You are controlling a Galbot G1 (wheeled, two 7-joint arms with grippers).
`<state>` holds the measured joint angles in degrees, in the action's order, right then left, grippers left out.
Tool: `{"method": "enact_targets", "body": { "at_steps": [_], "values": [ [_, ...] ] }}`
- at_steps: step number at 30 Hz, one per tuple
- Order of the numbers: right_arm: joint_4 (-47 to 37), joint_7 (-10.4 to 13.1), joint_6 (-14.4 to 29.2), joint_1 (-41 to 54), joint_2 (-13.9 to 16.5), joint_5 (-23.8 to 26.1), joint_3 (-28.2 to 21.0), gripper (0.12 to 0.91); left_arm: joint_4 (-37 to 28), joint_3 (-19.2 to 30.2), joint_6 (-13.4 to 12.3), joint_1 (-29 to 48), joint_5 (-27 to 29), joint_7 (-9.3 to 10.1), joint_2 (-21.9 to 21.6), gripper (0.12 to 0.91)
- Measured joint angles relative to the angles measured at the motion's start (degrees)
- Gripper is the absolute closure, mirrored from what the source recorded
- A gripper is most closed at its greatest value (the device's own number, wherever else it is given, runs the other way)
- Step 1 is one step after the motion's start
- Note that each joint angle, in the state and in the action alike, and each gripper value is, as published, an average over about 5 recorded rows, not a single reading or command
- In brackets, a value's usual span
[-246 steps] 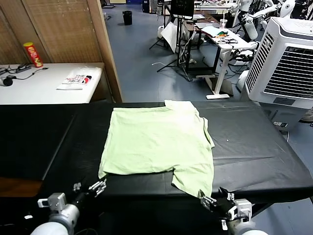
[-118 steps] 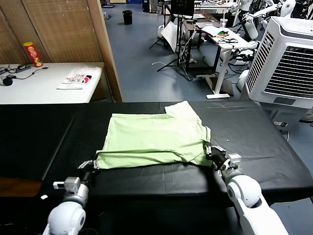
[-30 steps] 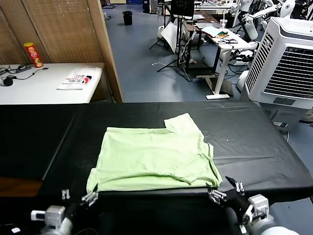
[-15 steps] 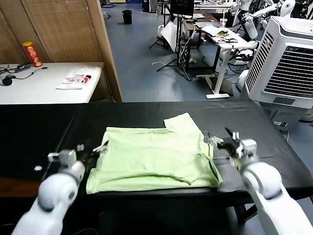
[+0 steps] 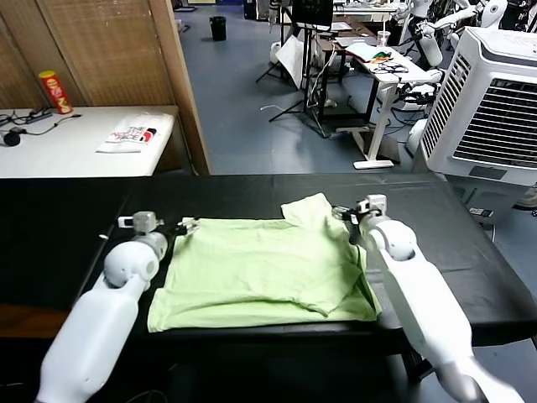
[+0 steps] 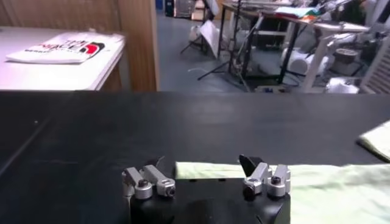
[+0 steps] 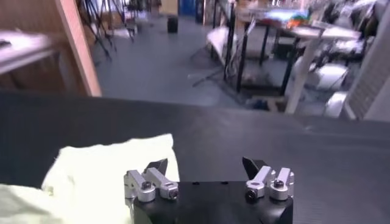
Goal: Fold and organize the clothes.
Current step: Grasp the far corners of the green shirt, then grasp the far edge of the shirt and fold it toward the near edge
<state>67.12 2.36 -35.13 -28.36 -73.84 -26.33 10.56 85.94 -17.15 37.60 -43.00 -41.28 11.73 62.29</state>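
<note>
A pale green shirt (image 5: 264, 273) lies flat on the black table cover (image 5: 436, 243), folded into a rough rectangle. Its near edge is close to the front edge of the table. One small part, a sleeve or the collar (image 5: 312, 210), sticks out at the far right corner of the shirt and points away from the robot.

The left gripper (image 5: 178, 227) is at the far left corner of the shirt, low over the cover. In the left wrist view its two fingers (image 6: 149, 181) stand wide apart with nothing between them, and the far edge of the shirt (image 6: 317, 179) runs just under and beside them. I cannot tell if the fingers touch the fabric.

The right gripper (image 5: 346, 214) is at the far right side of the shirt, just beside the part that sticks out. In the right wrist view its fingers (image 7: 149, 182) are also spread wide and hold nothing. One finger is over the green fabric (image 7: 106, 167) and the other is over the bare cover.

Both white arms reach forward along the two sides of the shirt. Behind the table, at the left, a white desk (image 5: 75, 143) carries a red can (image 5: 56, 92) and a printed packet (image 5: 127, 136). At the right stands a big white cooler (image 5: 495, 109).
</note>
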Motion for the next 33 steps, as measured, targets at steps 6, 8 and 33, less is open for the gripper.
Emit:
{"method": "enact_targets", "body": {
  "at_steps": [6, 8, 33],
  "values": [
    [-3.6, -0.9, -1.2, 1.7, -2.0, 0.1, -0.1, 0.335, -4.4, 0.7, 0.9, 2.2, -1.2, -1.13, 0.6, 0.232],
    [-3.9, -1.0, -1.4, 1.8, -2.3, 0.2, -0.1, 0.422, -5.2, 0.9, 0.9, 2.4, -0.9, -1.47, 0.8, 0.236],
    [10.5, -3.8, 4.8, -6.3, 3.8, -4.4, 2.1, 0.903, -0.2, -0.4, -1.9, 0.1, 3.6, -2.50, 0.3, 0.902]
  ]
}}
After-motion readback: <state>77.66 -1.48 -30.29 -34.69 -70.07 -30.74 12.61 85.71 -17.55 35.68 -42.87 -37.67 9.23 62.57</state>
